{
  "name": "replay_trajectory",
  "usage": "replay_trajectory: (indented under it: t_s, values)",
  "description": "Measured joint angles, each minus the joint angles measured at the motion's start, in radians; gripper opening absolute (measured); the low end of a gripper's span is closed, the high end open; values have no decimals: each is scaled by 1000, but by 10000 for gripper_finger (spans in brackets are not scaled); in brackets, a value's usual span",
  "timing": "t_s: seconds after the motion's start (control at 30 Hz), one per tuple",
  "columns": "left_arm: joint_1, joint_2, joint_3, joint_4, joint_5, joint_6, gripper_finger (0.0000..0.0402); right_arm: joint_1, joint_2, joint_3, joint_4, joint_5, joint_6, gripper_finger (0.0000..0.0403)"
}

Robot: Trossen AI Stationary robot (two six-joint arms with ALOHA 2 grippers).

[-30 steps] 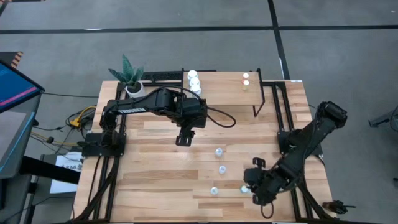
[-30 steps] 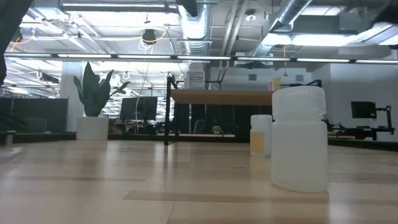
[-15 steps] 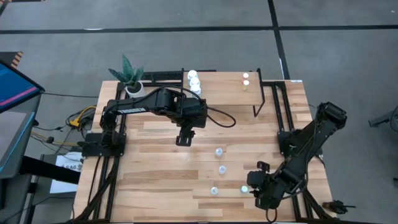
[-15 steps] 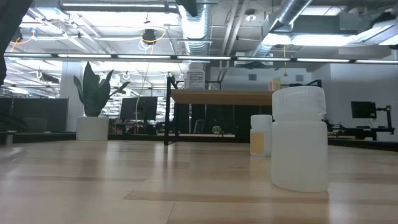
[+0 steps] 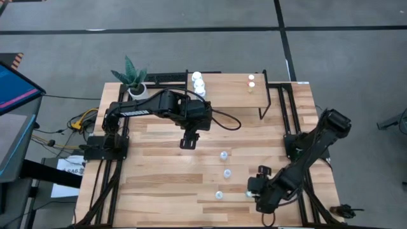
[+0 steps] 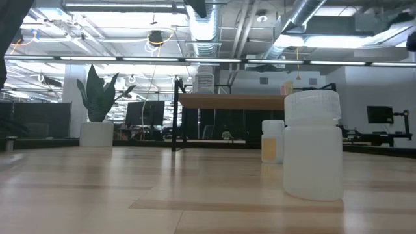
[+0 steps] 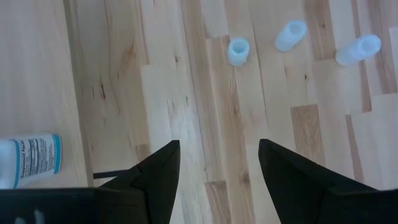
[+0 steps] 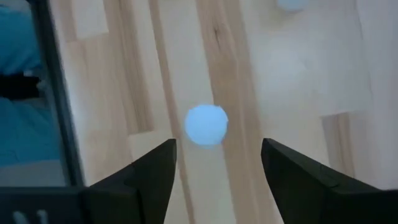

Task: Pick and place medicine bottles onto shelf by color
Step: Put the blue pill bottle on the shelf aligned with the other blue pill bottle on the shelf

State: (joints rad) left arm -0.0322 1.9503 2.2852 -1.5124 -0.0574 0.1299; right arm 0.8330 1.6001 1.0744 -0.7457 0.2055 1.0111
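My right gripper (image 8: pixel 214 165) is open near the table's near right corner (image 5: pixel 257 189). It stands over a small bottle with a pale round top (image 8: pixel 206 124), which stands upright on the table between the two fingers, untouched. Three pale bluish bottles (image 5: pixel 223 154) (image 5: pixel 227 172) (image 5: pixel 219 195) stand on the table to its left. The shelf (image 5: pixel 229 86) at the far edge carries three white bottles (image 5: pixel 199 83) on its left and two small capped ones (image 5: pixel 251 81) on its right. My left gripper (image 5: pixel 187 141) is open and empty in front of the shelf.
A white pot with a green plant (image 5: pixel 135 86) stands at the far left corner. The shelf's black legs (image 5: pixel 264 105) reach down to the table. The table's near edge and black frame (image 8: pixel 59 93) run close by my right gripper. In the low view two pale bottles (image 6: pixel 313 146) (image 6: pixel 273 141) stand close.
My right gripper has gone down a little over the small bottle. The bottle has not moved.
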Motion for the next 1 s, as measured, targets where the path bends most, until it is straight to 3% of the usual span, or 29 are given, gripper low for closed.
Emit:
replay_trajectory:
  t_s: [0.27, 0.67, 1.0]
  values:
    - [0, 0, 0, 0, -7, 0, 206, -16, 86, 0, 23, -23, 0, 260]
    - [0, 0, 0, 1, -7, 0, 206, -39, 102, 1, 93, -26, 1, 260]
    - [0, 0, 0, 1, -7, 0, 206, -65, 156, 2, 114, -103, 1, 260]
